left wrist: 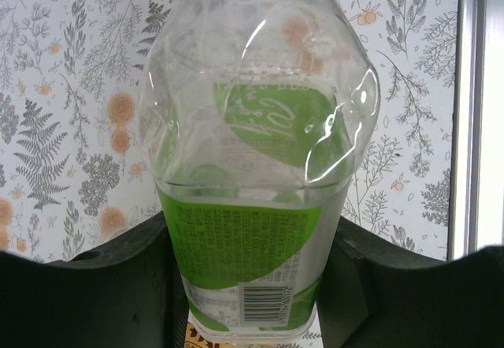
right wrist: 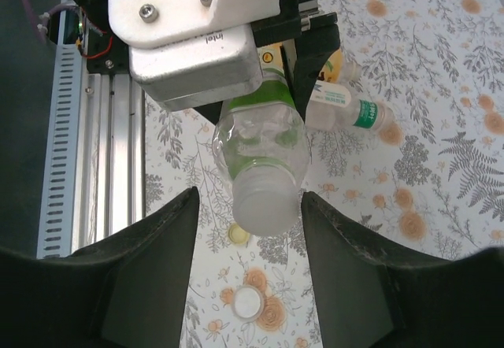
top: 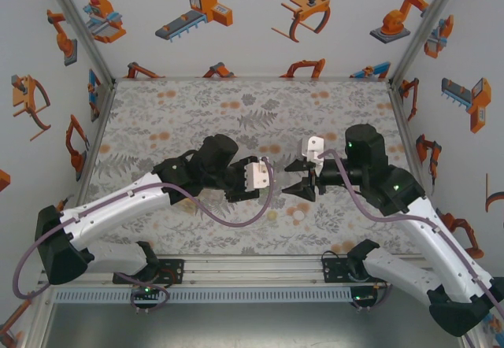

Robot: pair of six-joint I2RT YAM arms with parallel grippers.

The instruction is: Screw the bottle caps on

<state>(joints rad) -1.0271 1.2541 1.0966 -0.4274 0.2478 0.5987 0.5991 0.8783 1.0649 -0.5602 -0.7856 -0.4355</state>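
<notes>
Floral table [top: 157,112]; left claw [left wrist: 252,281] clamps clear bottle [left wrist: 252,127], axis tilted (neck toward right claw [right wrist: 250,206], jaws apart).

Clear bottle [left wrist: 252,88], green-and-white label [left wrist: 244,246]; grey-fern, orange-flower table [top: 197,112].

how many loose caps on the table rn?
2. A pale yellow cap sits partly behind the mouth end of the held clear bottle. A white cap lies apart from it, lower in the right wrist view. Others may be hidden.
</notes>
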